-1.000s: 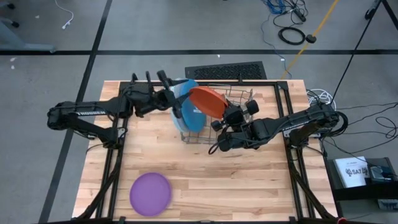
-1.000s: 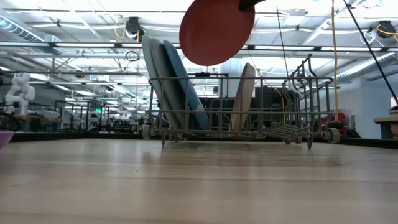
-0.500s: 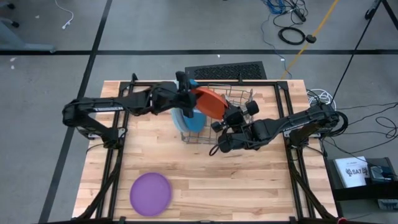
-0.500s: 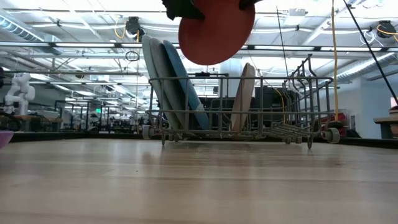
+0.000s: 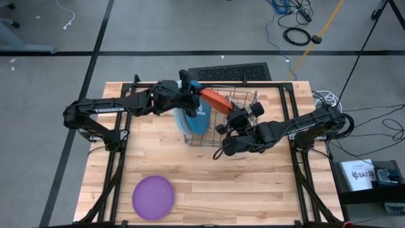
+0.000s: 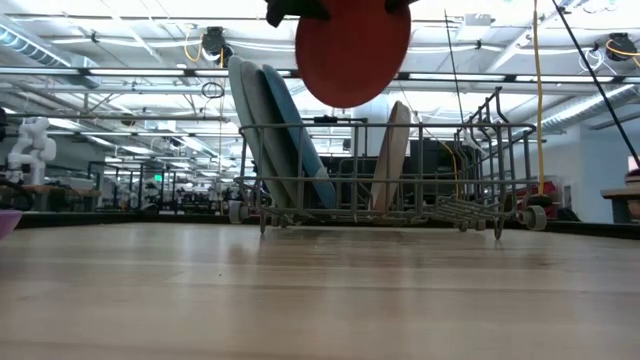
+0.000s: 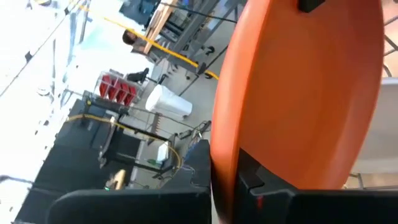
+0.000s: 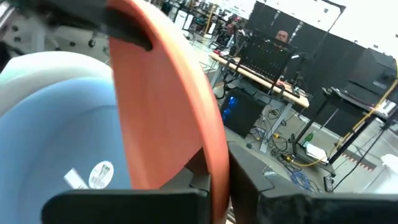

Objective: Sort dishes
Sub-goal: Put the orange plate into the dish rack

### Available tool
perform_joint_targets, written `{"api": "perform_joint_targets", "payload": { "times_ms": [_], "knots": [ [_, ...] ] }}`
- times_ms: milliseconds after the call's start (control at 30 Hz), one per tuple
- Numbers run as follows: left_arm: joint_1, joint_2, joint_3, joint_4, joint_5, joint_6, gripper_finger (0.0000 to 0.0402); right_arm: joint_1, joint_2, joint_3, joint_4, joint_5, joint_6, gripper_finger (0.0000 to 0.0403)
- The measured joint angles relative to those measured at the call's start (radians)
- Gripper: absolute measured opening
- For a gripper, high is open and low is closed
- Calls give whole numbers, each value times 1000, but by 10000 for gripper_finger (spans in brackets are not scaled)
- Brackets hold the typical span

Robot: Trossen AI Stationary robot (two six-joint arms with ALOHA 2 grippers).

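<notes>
An orange plate (image 5: 214, 99) hangs on edge above the grey wire rack (image 5: 243, 101), well clear of it in the low view (image 6: 352, 50). My left gripper (image 5: 192, 94) is shut on its left end and my right gripper (image 5: 229, 119) on its right end. In the rack a light blue plate (image 6: 245, 130) and a darker blue plate (image 6: 300, 140) lean at the left, and an off-white plate (image 6: 392, 150) stands farther right. A purple plate (image 5: 153, 195) lies flat on the table near its front left. My left gripper pinches the orange plate's rim (image 7: 221, 162) between its two fingers, one on each face, coming nearly level from the table's left. The plate hangs below the hold, on edge and clear of the rack. My right gripper has the opposite rim (image 8: 217, 165) between its two fingers, reaching nearly level from the table's right. The plate stands on edge between both grippers, clear of the rack.
The rack takes up the far middle of the table, with free slots (image 6: 450, 205) at its right end. A black floor grille (image 5: 229, 71) lies beyond the far edge. Bare wood (image 5: 240, 183) stretches across the near half.
My left gripper has moved toward the table's right to the orange plate, rolled, and shut on its rim. My right arm has kept still. The plate has tipped more on edge and stays above the rack.
</notes>
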Motion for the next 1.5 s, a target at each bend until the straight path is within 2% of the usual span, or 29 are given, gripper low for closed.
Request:
{"api": "perform_joint_targets", "payload": {
  "times_ms": [167,367,600,733,867,1033,1100,1200,1367,1500],
  "knots": [
    [21,0,2,-2,67,53,9,33,0,0,-2,-15,-77,56],
    [66,0,2,-16,220,103,8,82,0,0,2,-35,-219,100],
    [129,0,-1,-44,245,155,7,134,0,0,3,-96,-342,124],
    [160,1,-1,-85,365,162,7,159,0,0,1,-116,-390,123],
    [177,0,44,-176,533,157,7,189,-2,0,-1,-106,-415,123],
    [206,0,108,-274,696,145,7,218,-21,0,6,5,-418,123],
    [219,0,129,-271,779,122,7,210,-30,0,27,20,-418,119],
    [238,14,160,-281,887,117,7,180,-31,1,42,-10,-428,96],
    [267,73,199,-323,952,90,7,140,-31,1,42,-75,-418,13],
    [274,127,237,-316,969,56,7,118,-31,1,46,-118,-419,5]
  ]
}}
